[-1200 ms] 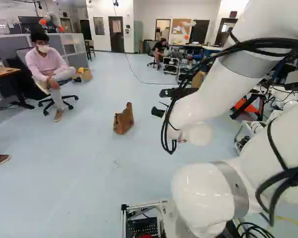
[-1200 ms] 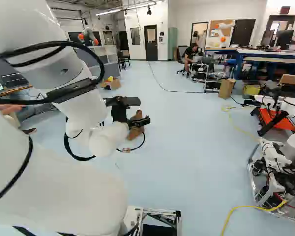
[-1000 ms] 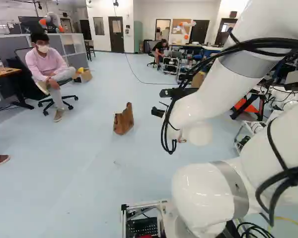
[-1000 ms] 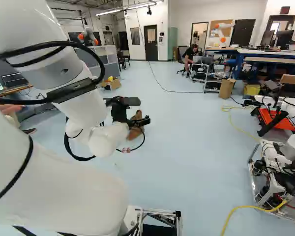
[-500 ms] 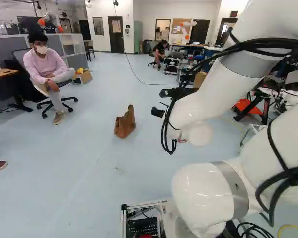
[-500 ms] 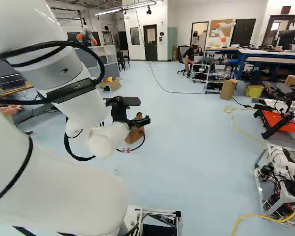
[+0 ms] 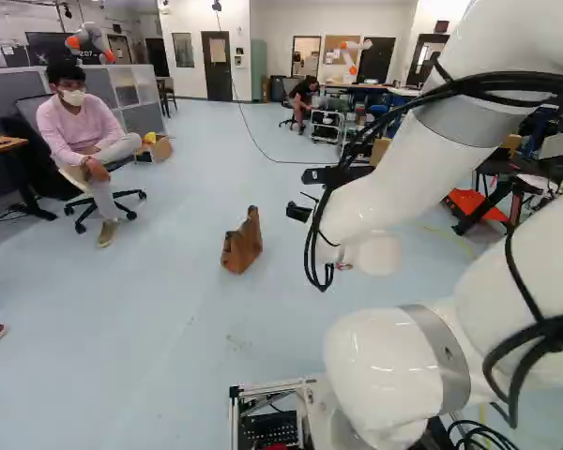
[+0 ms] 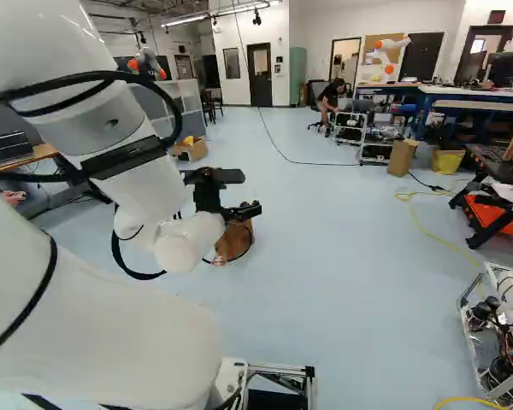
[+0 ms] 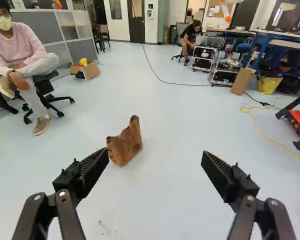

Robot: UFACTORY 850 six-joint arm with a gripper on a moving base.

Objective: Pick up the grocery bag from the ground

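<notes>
In the right base view my gripper [image 8: 239, 210] is held out above the floor, partly in front of the brown paper grocery bag [image 8: 234, 241]. The left base view shows the bag [image 7: 242, 246] standing on the floor with a crumpled, peaked top. Seen from the wrist, the gripper [image 9: 155, 154] has its two black fingers wide apart with nothing between them. The bag [image 9: 125, 145] lies ahead of the fingertips, apart from them, nearer the line of the finger on the seated person's side.
A person [image 7: 80, 131] sits on a wheeled chair left of the bag, near a cardboard box [image 7: 155, 148]. A dark cable [image 8: 295, 160] runs across the floor behind the bag. At the right, a yellow cable [image 8: 427, 229] lies near another robot's wheeled frame [image 8: 487, 342].
The base has moved forward, so the bag looks nearer and lower and the frame at the right has slid outward. Against its lowest joint the arm holds its pose, fingers still apart.
</notes>
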